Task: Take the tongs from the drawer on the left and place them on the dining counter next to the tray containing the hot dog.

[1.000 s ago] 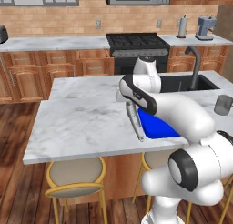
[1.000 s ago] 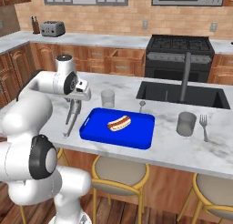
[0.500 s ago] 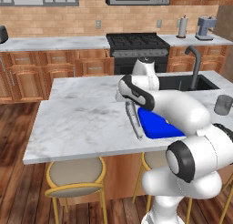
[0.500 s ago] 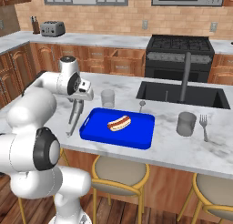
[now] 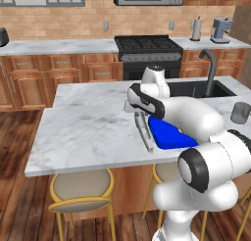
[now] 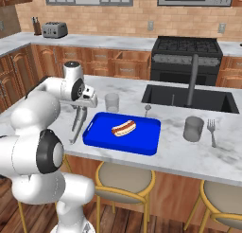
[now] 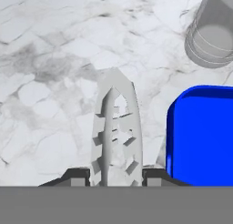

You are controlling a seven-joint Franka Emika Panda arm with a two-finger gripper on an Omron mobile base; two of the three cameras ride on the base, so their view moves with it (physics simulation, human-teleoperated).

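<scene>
My gripper is shut on the upper end of the silver-grey tongs, which slant down to the white marble dining counter. Their lower tip is at the counter surface just left of the blue tray; whether it touches I cannot tell. The tray holds the hot dog. From the other side, the gripper holds the tongs beside the tray's left edge. In the hand view the tongs run away from my gripper, with the tray to their right. A drawer in the back cabinets stands pulled out.
A clear glass stands behind the tray's left corner, close to the hand. A spoon, a grey cup and a fork lie to the right. The sink with its dark faucet is beyond. Stools stand under the front edge.
The hand and the tongs have edged slightly lower and towards the tray. The grip is unchanged and nothing else has moved.
</scene>
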